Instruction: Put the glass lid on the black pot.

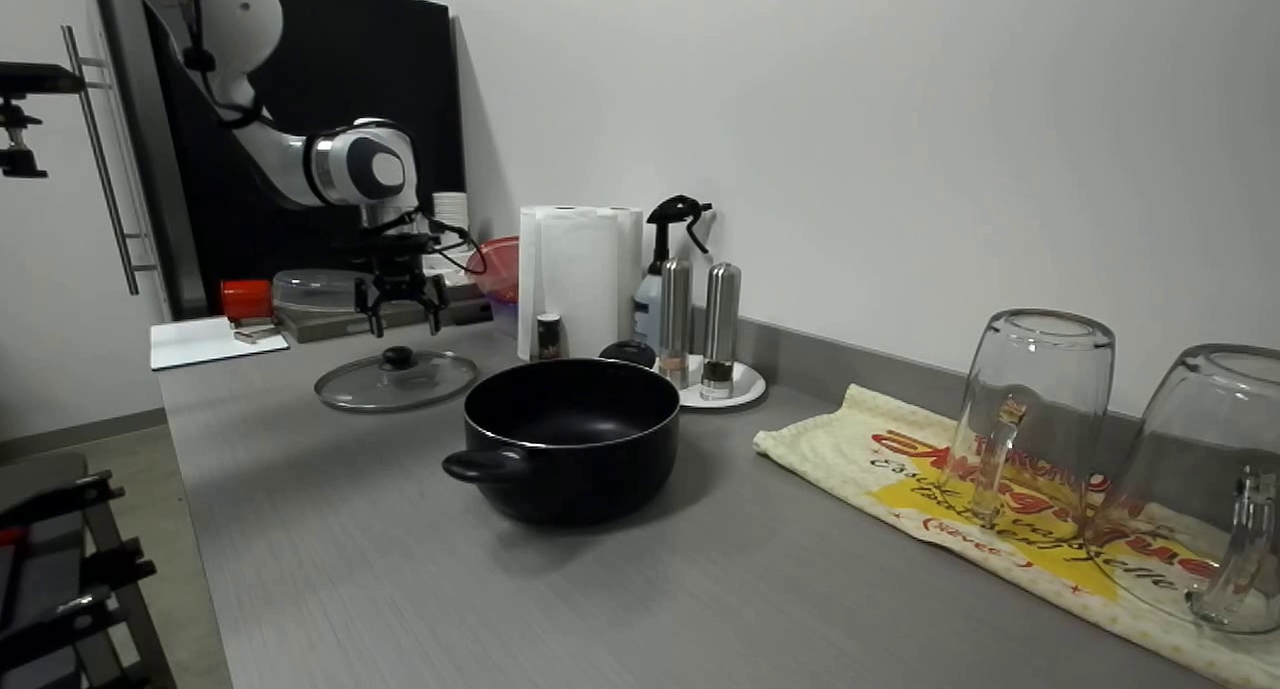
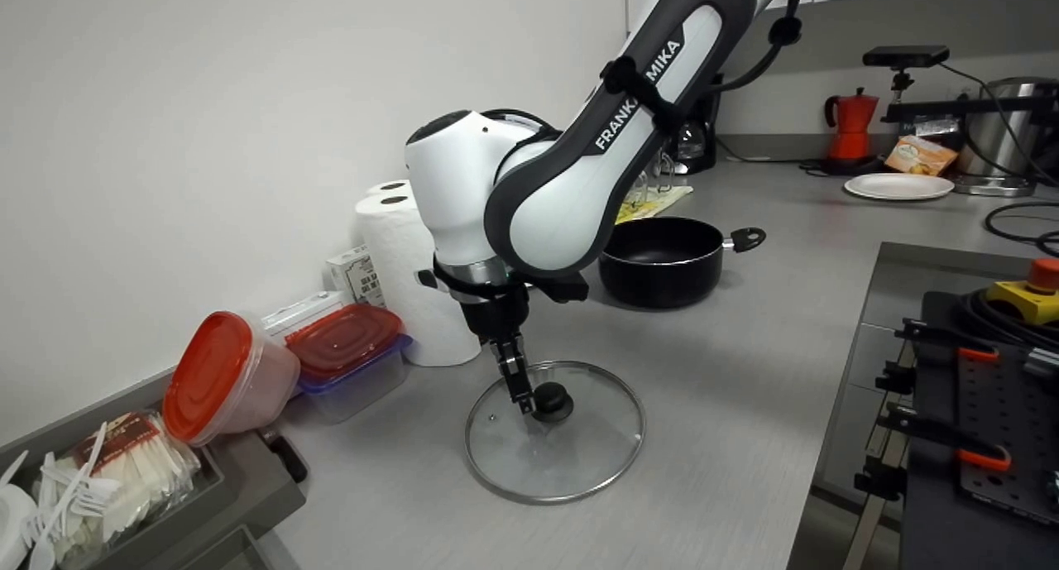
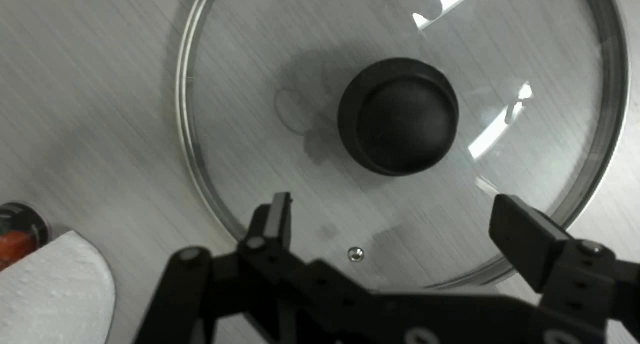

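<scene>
Worktop point(image 1: 400, 569): lies nearest the camera in an exterior view and gives you one flat base.
Towel point(image 1: 900, 499): spread under upturned glass mugs point(image 1: 1040, 399), probably so they drain; you need neither.
Black pot point(image 1: 575, 484): upright, uncovered and mouth up, so you can cap it from straight above.
Glass lid point(image 2: 556, 454): flat on the worktop, near the pot but apart, knob point(image 3: 400, 117) upward, which likely suits your grasp from above.
Pincer point(image 1: 405, 327): pointing down over the lid, fingers point(image 3: 520, 239) spread with nothing between them, presumably to let you straddle the knob.
Knob: likely the lid's best handhold; centre on it, or you may lift the lid tilted.
</scene>
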{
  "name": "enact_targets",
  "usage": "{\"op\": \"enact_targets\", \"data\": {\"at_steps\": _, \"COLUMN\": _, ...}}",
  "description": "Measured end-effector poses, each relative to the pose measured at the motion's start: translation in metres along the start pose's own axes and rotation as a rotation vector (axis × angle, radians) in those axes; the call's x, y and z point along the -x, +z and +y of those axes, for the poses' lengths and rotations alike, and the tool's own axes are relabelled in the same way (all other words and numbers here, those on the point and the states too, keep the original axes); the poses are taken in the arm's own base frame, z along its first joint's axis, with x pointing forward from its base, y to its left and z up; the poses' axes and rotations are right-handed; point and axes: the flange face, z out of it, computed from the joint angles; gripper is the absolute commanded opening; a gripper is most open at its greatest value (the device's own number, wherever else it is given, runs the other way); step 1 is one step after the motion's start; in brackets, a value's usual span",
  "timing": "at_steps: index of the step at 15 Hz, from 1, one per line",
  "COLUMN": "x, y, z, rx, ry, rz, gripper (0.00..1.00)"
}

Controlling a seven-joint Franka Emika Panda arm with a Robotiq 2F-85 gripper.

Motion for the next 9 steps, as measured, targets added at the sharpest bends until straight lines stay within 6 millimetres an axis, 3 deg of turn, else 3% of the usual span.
{"op": "enact_targets", "data": {"at_steps": 9, "x": -0.002, "y": 0.017, "z": 0.034, "rx": 0.058, "ry": 0.011, "rz": -0.044, "gripper": 1.0}}
